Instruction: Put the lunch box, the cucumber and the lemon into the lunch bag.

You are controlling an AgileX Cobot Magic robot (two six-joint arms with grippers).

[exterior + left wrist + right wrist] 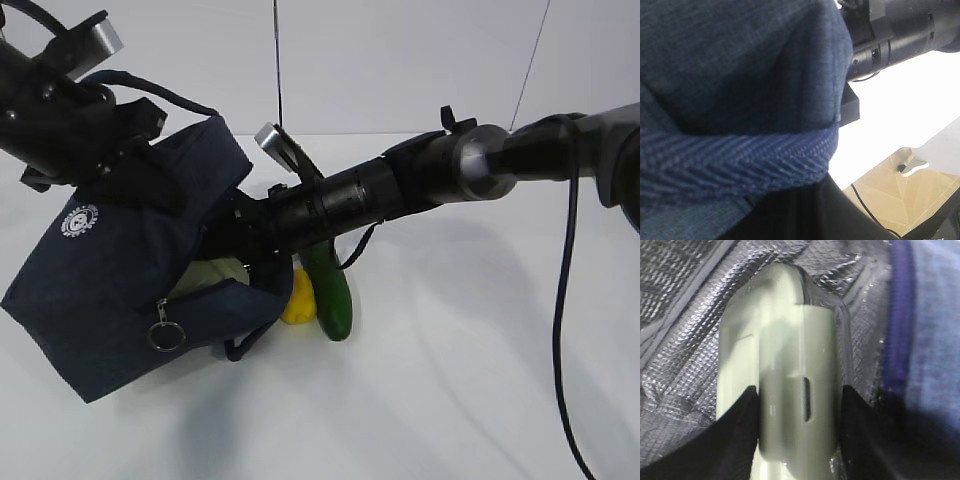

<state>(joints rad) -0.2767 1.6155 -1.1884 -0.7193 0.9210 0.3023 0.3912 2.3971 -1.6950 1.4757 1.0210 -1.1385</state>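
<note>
Your right hand [800, 405] is clamped on the lunch box [785, 365], one finger on each side of its pale green clip end. The box is already deep inside the lunch bag [110, 270], silver lining all around it, so I judge it is about ready to be let go. Your left hand, closed tight, is hidden behind navy fabric; it seems to pinch the bag's upper edge and lift it, which would explain the tilted bag and its mouth gaping toward the right hand. Behind the right hand's wrist, outside the bag, the lemon [299, 300] and the cucumber [330, 295] wait on the desk [450, 400], touching each other.
</note>
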